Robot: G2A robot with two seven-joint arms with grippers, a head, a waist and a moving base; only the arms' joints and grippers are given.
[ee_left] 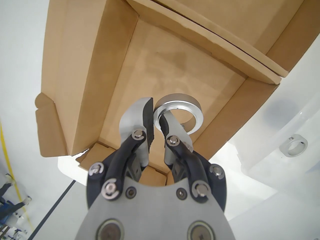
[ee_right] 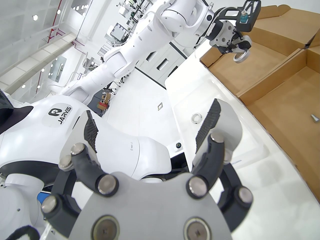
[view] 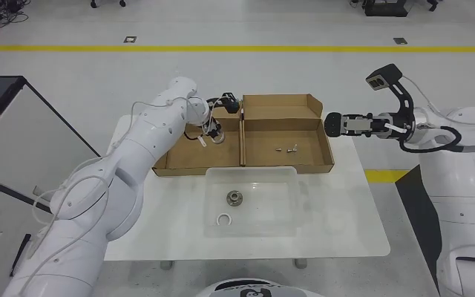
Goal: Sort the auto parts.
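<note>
Two open cardboard boxes sit side by side on the far half of the table point(view: 341, 215), and a clear plastic bin point(view: 286, 215) sits just near of them.

We see the left gripper point(ee_left: 155, 111) over the far right part of the left box point(view: 185, 152). Its fingers are nearly closed on a metal ring point(ee_left: 178, 116). One finger passes into the hole and the other presses the outside of the rim, so the ring's wall is pinched between them. The ring hangs at the fingertips, above the box floor and not touching it. Being round, it has no long axis. It sits tilted, neither flat nor fully on edge, with its open face turned partly up toward the wrist. From the right wrist we find the same ring point(ee_right: 241, 56) hanging under that gripper.

The right gripper point(ee_right: 152, 108) hovers off the right side of the right box point(view: 304, 137). Its fingers are spread wide and hold nothing.

A few small bolts point(view: 286, 147) lie on the right box's floor. In the bin lie a metal collar point(view: 234, 197) and, nearer, a white ring point(view: 223, 219).
</note>
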